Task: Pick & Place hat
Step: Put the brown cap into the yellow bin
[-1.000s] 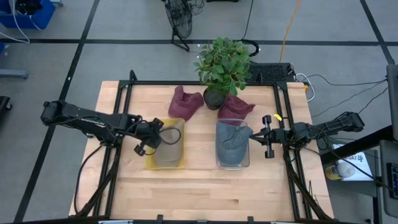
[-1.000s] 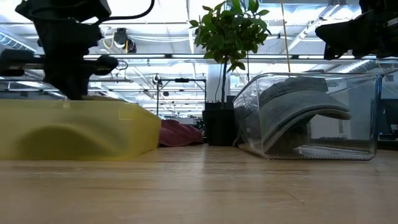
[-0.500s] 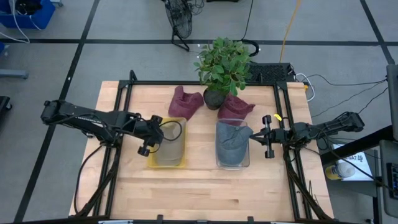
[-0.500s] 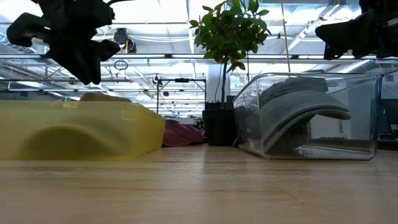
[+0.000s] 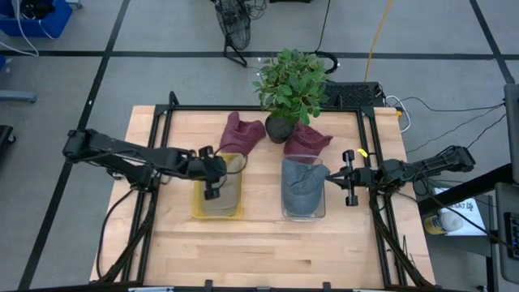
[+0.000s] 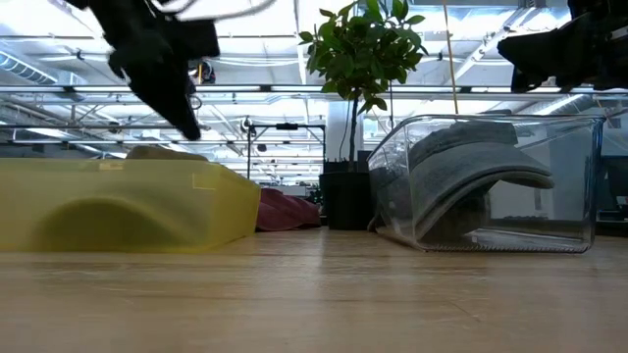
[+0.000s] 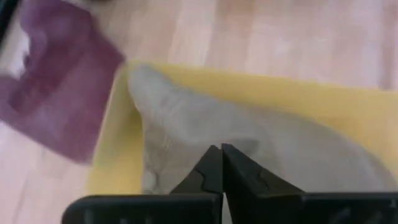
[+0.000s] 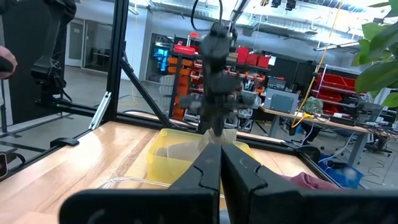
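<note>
A beige hat lies in the yellow bin, its crown peeking over the rim in the low view. My left gripper hangs shut just above that hat, over the bin, touching nothing. A grey hat lies arched in the clear bin. My right gripper waits shut above the clear bin's right rim. Two maroon hats lie flat on the table behind the bins.
A potted plant stands at the far edge between the maroon hats. A black frame runs around the tabletop. Bare wood stretches along the table's near side. One maroon hat lies just beyond the yellow bin's far corner.
My left gripper rose from the yellow bin's left rim and swung toward the table's right, ending over the bin's far part; it tipped as it went. The beige hat stayed in the bin.
</note>
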Available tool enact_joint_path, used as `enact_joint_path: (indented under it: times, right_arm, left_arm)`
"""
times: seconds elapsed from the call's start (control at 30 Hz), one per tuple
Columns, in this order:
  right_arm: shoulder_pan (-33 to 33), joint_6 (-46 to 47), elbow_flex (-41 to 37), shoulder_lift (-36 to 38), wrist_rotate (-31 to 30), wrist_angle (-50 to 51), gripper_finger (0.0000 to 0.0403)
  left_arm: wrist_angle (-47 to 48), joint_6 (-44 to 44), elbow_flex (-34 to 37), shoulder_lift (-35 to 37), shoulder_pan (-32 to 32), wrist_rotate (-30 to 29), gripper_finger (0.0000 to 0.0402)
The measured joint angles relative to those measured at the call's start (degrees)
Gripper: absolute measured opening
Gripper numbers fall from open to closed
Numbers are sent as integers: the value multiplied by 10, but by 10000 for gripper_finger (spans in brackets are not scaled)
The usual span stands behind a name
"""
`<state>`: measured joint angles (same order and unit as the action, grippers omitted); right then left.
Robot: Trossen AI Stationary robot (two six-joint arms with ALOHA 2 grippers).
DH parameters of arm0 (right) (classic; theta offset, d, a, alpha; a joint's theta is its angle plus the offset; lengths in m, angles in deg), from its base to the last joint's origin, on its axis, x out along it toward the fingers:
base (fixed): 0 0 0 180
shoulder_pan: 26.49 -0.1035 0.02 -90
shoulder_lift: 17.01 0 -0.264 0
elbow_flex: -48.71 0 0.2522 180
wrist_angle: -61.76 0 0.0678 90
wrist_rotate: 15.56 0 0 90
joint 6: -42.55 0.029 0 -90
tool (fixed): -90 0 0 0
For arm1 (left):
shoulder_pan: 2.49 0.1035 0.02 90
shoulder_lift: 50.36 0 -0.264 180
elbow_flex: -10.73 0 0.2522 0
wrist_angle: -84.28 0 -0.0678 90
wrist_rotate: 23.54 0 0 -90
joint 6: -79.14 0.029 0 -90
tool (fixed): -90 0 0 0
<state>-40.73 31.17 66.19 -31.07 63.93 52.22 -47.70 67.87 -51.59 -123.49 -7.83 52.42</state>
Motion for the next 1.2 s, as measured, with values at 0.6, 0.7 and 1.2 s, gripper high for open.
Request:
enact_joint_path:
  times: [0.6,0.7,1.2]
  right_arm:
    - [0,2,0,-1,1,-2,0]
    - [0,2,0,-1,1,-2,0]
    - [0,17,0,-1,1,0,0]
  left_arm:
    - [-37,-91,65,-42,-21,9,7]
    - [-62,-99,96,-42,-21,10,3]
    - [-196,-118,172,-62,-62,21,4]
